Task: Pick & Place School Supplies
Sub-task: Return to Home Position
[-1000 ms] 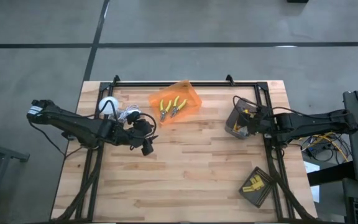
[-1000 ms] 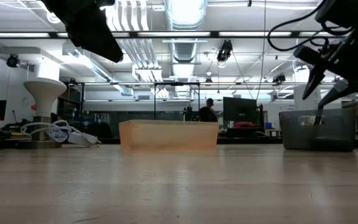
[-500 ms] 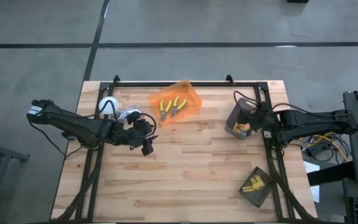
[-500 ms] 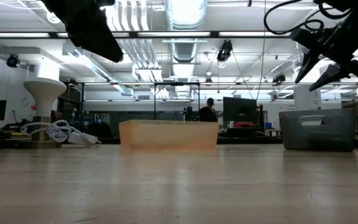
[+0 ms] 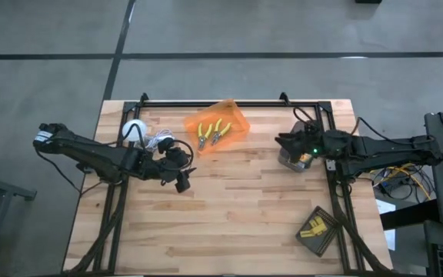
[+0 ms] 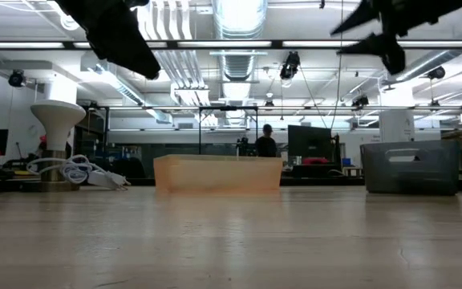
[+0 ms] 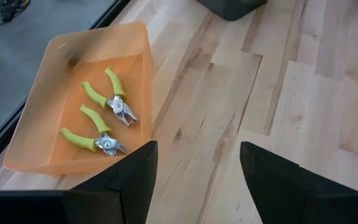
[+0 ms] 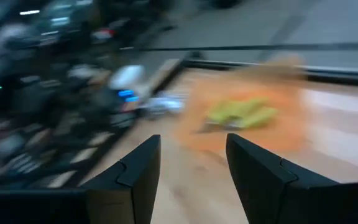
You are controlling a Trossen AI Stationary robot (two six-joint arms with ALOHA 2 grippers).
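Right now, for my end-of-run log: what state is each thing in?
Left claw: open, empty, above the table.
Right claw: open, empty, raised near the grey bin.
Grey bin: upright, partly under the right arm.
Pliers: lying flat, side by side.
Orange bin: upright, holding both pliers.
Black bin: upright, yellow blocks inside.
White lamp-like object: on the table, cable attached.
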